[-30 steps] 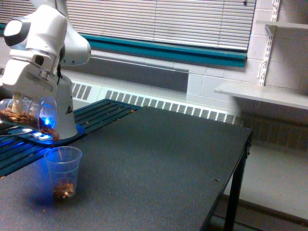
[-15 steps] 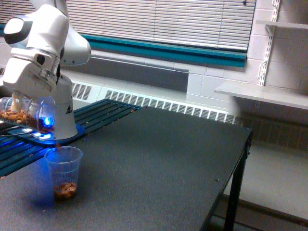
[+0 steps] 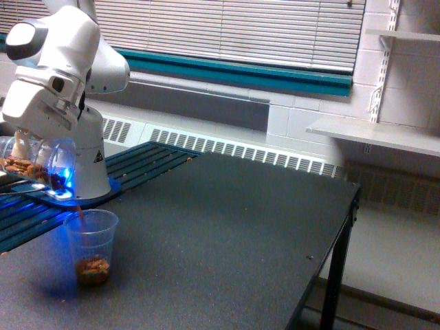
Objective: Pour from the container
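Exterior view. The container (image 3: 38, 163) sits at the exterior view's left edge, held on its side by the gripper (image 3: 24, 146) and raised above the table (image 3: 227, 227). Its wide mouth faces the exterior view's right and tips slightly downward. Inside, brown nut-like pieces (image 3: 19, 166) lie along the lower wall, heaped toward the closed end. Blue light glows through the wall near the mouth.

Gripper: fingers clamp the container's body from the side; the finger that shows presses against the clear wall.

A thin reddish-brown stream (image 3: 80, 214) falls from the lower lip of the mouth into the smaller clear cup (image 3: 91, 246), which stands upright on the table directly below and apart from the container. That cup holds a shallow layer of the same brown pieces at its bottom; the rest of it is clear. A few crumbs lie on the table beside its base.

Behind them stands the arm's white base (image 3: 89, 165).
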You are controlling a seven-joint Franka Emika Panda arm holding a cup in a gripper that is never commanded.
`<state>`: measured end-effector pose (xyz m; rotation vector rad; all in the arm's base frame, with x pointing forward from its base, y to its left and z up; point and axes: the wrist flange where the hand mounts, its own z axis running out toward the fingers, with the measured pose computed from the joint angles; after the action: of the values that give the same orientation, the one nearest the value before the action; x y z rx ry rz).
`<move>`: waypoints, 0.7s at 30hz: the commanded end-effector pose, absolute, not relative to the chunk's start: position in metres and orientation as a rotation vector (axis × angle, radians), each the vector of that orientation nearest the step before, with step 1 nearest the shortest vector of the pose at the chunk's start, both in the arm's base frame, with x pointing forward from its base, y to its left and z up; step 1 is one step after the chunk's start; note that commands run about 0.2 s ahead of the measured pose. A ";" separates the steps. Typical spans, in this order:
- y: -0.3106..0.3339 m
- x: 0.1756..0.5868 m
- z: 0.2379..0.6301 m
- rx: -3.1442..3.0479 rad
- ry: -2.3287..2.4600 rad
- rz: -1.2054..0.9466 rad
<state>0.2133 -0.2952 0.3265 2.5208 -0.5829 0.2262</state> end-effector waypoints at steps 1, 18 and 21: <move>-0.295 0.218 0.332 2.504 -0.542 0.222; -0.294 0.224 0.334 2.495 -0.475 0.199; -0.294 0.225 0.334 2.496 -0.456 0.192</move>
<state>0.2210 -0.2943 0.3306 2.5035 -0.5090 0.2021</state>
